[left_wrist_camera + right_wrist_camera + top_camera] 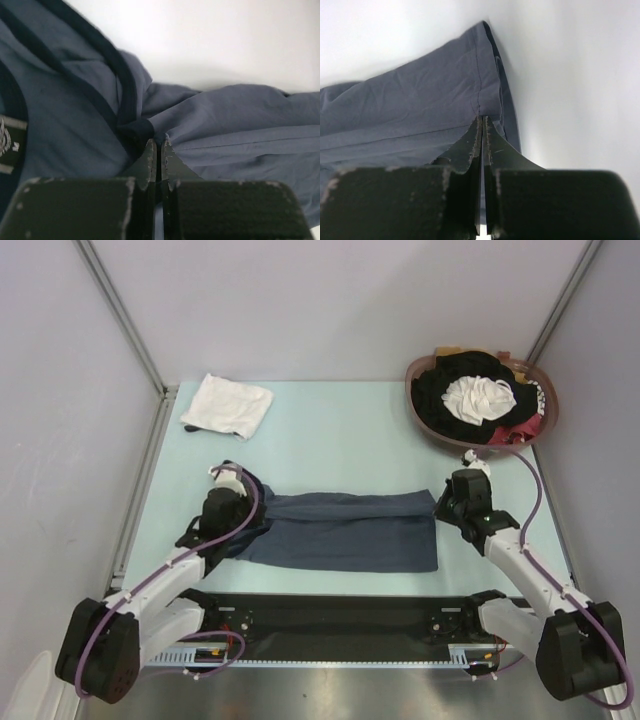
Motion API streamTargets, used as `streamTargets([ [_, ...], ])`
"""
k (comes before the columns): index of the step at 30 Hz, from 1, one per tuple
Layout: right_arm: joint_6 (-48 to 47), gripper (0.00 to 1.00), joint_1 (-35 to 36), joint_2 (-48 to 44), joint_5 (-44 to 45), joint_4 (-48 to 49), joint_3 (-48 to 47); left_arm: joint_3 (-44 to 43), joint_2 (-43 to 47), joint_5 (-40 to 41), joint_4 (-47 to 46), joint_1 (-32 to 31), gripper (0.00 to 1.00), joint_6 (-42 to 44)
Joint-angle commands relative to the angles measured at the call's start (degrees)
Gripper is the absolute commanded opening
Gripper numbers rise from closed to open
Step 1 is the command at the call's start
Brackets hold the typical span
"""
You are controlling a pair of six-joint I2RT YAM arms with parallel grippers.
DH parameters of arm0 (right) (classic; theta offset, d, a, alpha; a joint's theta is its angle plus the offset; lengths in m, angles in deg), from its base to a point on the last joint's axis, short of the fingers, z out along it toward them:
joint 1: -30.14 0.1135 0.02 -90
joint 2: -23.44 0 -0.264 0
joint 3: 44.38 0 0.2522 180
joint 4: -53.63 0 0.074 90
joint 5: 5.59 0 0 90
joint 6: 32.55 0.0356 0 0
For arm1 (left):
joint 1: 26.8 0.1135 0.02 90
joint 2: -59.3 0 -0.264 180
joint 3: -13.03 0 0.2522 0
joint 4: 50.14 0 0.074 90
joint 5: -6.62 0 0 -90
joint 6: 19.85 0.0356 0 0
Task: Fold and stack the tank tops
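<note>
A slate grey-blue tank top [350, 530] lies stretched across the middle of the table as a long band, folded lengthwise. My left gripper [238, 483] is shut on its strap end, where the darker trim bunches up; in the left wrist view the fingertips [159, 142] pinch the cloth [235, 120] where the trim meets. My right gripper [443, 503] is shut on the opposite end, and the right wrist view shows the tips [483, 120] closed on the hem seam of the cloth [420, 105]. A white tank top [228, 405] lies folded at the back left.
A brown basket [415, 405] at the back right holds a jumble of black, white and red clothes. Metal frame posts and grey walls close in the table on both sides. A black strip runs along the near edge between the arm bases.
</note>
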Motion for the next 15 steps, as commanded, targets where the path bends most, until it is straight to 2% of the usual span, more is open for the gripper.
streamTargets([
  [1, 2.81, 0.00, 0.22, -2.97, 1.02, -3.32, 0.93, 2.29, 2.96, 0.62, 0.81, -0.38, 0.00, -2.83],
  [11, 8.26, 0.00, 1.18, -9.12, 0.23, -7.29, 5.50, 3.44, 1.74, 1.85, 3.54, -0.56, 0.00, -9.16],
  [15, 9.84, 0.01, 2.85, -10.53, 0.75, -8.08, 6.47, 5.19, 4.19, 4.21, 4.85, -1.61, 0.00, -11.97],
])
